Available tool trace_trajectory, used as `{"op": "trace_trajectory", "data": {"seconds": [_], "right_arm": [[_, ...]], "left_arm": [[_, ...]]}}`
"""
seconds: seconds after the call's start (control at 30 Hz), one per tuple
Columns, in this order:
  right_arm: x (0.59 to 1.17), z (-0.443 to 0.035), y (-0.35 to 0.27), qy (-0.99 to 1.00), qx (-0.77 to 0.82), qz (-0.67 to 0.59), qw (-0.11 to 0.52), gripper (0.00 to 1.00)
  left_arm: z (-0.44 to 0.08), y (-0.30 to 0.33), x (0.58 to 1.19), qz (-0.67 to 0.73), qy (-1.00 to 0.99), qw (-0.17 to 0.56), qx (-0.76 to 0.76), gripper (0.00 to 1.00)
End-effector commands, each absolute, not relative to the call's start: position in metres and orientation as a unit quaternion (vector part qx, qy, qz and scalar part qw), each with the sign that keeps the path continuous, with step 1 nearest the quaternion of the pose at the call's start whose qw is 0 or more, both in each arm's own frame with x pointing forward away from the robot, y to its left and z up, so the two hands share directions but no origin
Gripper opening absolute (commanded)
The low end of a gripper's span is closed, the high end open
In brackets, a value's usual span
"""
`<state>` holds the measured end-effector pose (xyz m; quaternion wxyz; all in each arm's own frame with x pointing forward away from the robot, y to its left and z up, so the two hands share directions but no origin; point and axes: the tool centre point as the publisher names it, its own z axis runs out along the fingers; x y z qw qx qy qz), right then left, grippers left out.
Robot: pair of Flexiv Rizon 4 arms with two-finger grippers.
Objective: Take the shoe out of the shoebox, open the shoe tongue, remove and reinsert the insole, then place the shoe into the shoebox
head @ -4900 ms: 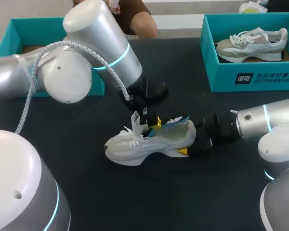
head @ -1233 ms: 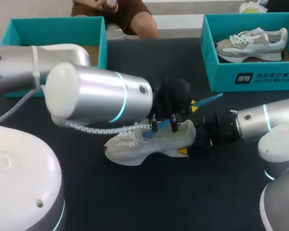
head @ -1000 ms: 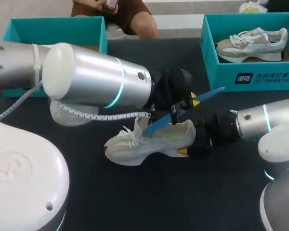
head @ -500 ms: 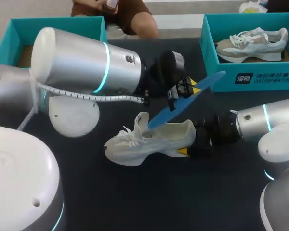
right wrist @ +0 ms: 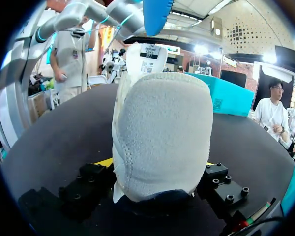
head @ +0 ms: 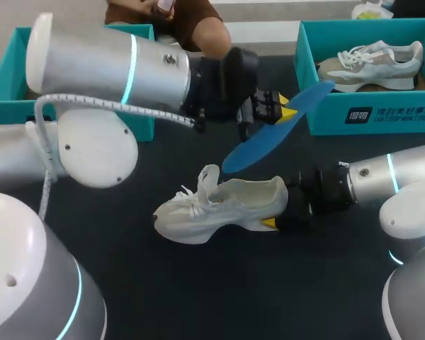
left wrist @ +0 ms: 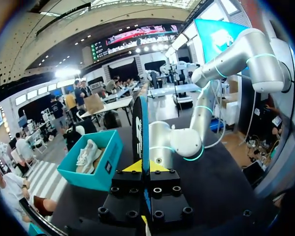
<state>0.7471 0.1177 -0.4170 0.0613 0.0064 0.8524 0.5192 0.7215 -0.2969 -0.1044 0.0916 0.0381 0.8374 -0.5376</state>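
A pale grey sneaker (head: pixel 219 209) stands on the black table, toe to the left, tongue raised. My right gripper (head: pixel 280 214) is shut on its heel (right wrist: pixel 162 132), a finger on each side. Above and behind the shoe, my left gripper (head: pixel 275 112) is shut on a blue insole (head: pixel 276 131), which hangs slanted in the air, clear of the shoe. In the left wrist view the insole (left wrist: pixel 140 130) stands edge-on between the yellow tips of that gripper (left wrist: pixel 146 167). Its blue end (right wrist: pixel 157 14) shows above the shoe in the right wrist view.
A teal shoebox (head: pixel 368 117) at the back right holds a second sneaker (head: pixel 372 64); the same shoebox (left wrist: pixel 88 164) shows in the left wrist view. Another teal box (head: pixel 78 39) sits at the back left, partly behind my left arm.
My left gripper has drawn the blue insole up out of the shoe and carried it back and to the right. The shoe and my right gripper stay put.
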Motion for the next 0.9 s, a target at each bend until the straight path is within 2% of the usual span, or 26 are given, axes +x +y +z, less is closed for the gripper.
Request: {"op": "trace_trajectory", "data": {"seconds": [0.03, 0.43, 0.9], "right_arm": [[0.75, -0.42, 0.118, 0.853, 0.007, 0.518, 0.062, 0.0], [0.75, -0.42, 0.118, 0.853, 0.007, 0.518, 0.062, 0.0], [0.75, -0.42, 0.118, 0.853, 0.007, 0.518, 0.062, 0.0]], "left_arm": [[-0.095, -0.285, 0.724, -0.532, 0.836, -0.039, 0.126, 0.0], [-0.066, -0.266, 0.74, -0.586, 0.792, -0.108, 0.135, 0.0], [-0.046, -0.247, 0.739, -0.702, 0.699, -0.116, 0.066, 0.0]]}}
